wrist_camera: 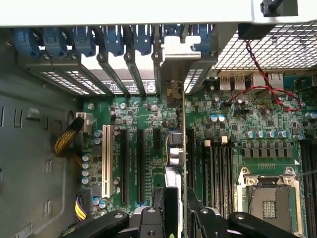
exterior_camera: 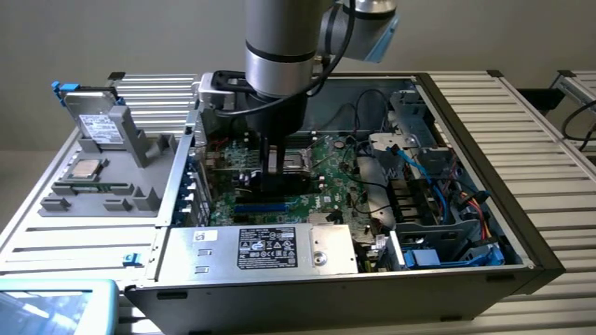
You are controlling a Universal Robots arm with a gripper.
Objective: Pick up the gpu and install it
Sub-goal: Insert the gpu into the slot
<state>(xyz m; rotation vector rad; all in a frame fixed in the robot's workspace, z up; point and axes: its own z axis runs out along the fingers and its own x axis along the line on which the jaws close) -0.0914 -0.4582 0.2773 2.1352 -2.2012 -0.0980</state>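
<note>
Starting at the exterior view's left of the case [exterior_camera: 326,307], a grey rack [exterior_camera: 139,150] sits on the table [exterior_camera: 540,125], just beside the case's side wall. On the rack a drive [exterior_camera: 98,124] stands upright, while a processor [exterior_camera: 88,169] and a memory stick [exterior_camera: 93,187] lie flat.

Inside the case, my arm [exterior_camera: 279,49] hangs over the motherboard [exterior_camera: 331,164], above the half of the case nearer the rack. My gripper [wrist_camera: 174,215] is closed on the gpu [wrist_camera: 174,144]. In the wrist view one of my fingers [wrist_camera: 148,220] sits on each side of the card. The card stands on edge over the board, next to the row of long black slots [wrist_camera: 140,163].

The card's silver bracket [wrist_camera: 179,57] is up against the case's rear wall, among the blue clips [wrist_camera: 113,39] of the slot openings. I cannot tell whether the card's lower edge is seated in a slot or just above one. The processor socket [wrist_camera: 270,198] lies on the other side of the card from the long slots.

Along the case's near wall in the exterior view lies the power supply [exterior_camera: 270,248], its label facing up. At the exterior view's right inside the case, blue and red cables [exterior_camera: 456,202] run in a tangle. The table's slats carry on past the case on that side.
</note>
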